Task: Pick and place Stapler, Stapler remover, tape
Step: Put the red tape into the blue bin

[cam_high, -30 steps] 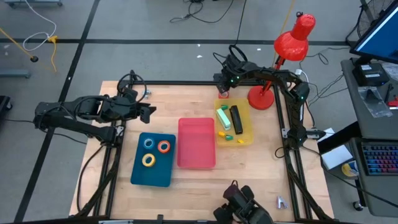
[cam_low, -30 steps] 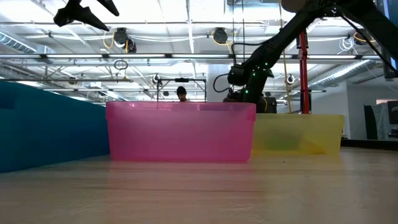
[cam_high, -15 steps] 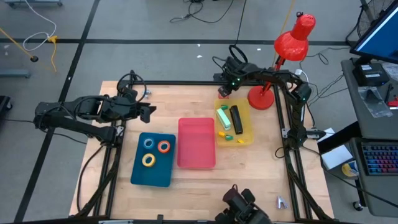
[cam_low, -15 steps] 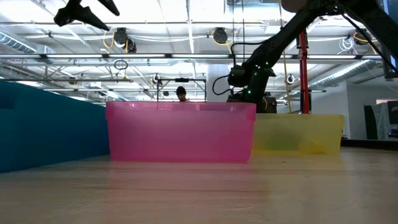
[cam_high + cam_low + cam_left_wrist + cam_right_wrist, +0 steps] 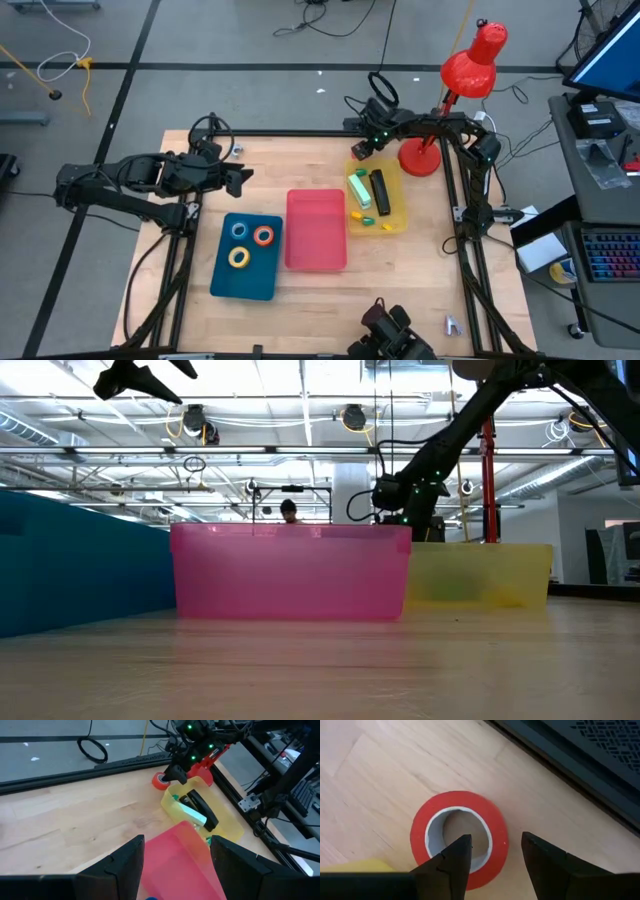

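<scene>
A red tape roll [image 5: 459, 837] lies flat on the wood by the table's far edge, just beyond the yellow tray [image 5: 398, 215]. My right gripper [image 5: 495, 852] hangs open over it, pointing steeply down. One finger stands over the roll's hole, the other outside its rim. In the yellow tray lie a green stapler [image 5: 358, 187], a black stapler [image 5: 380, 190] and several small pieces; I cannot tell which is the stapler remover. Blue, orange and yellow tape rolls [image 5: 250, 242] rest in the blue tray [image 5: 225, 280]. My left gripper [image 5: 175, 852] waits open, high at the table's left.
A pink tray [image 5: 316, 230] stands between the blue and yellow trays. A red desk lamp [image 5: 425, 155] stands right of the right gripper. The black frame rail [image 5: 580, 775] runs close behind the red roll. Bare wood lies left of the roll.
My right gripper has sunk toward the red tape roll at the far edge, staying open. Nothing else has moved.
</scene>
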{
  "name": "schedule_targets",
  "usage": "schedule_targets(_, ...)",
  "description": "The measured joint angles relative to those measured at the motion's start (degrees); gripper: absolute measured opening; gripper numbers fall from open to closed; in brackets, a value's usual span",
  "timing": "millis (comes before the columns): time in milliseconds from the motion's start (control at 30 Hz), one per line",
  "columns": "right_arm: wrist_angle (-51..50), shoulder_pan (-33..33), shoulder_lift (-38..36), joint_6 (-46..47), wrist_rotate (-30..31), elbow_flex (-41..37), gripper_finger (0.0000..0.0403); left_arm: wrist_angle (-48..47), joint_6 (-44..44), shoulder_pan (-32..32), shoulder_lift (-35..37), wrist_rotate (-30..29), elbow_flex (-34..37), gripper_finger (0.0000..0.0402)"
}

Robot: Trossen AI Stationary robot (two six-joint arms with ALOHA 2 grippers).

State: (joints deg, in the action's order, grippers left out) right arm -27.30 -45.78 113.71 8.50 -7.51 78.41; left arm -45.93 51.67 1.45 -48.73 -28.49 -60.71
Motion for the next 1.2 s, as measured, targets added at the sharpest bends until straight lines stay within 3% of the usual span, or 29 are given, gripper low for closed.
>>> schedule_targets(133, 2.1, -0.1, 0.0, 1.3, 0.5, -0.7, 0.0135, 0.0, -0.7, 0.0, 0.0, 0.4, 0.0, 0.0228)
schedule_targets(400, 5.6, -0.3, 0.0, 1.3, 4.4, -0.8, 0.0028, -0.1, -4.0, 0.0, 0.0, 1.6, 0.0, 0.0228)
schedule_targets(667, 11.0, -0.6, -6.8, 4.3, 3.8, -0.8, 0.003, -0.7, -4.4, 0.0, -0.3, 1.5, 0.0, 0.0228)
schedule_targets(900, 18.5, 3.1, -17.4, 8.9, -7.2, -0.8, 0.0029, 1.4, -4.5, 0.0, -4.3, 1.1, 0.0, 0.0228)
schedule_targets(1033, 23.6, 8.0, -21.8, 10.9, -12.2, -0.8, 0.0029, 9.7, -10.5, -0.2, -8.6, 3.3, 0.0, 0.0228)
schedule_targets(1200, 29.1, 14.4, -24.0, 12.0, -15.3, -0.8, 0.0029, 24.3, -19.2, -1.4, -14.2, 11.7, 0.0, 0.0228)
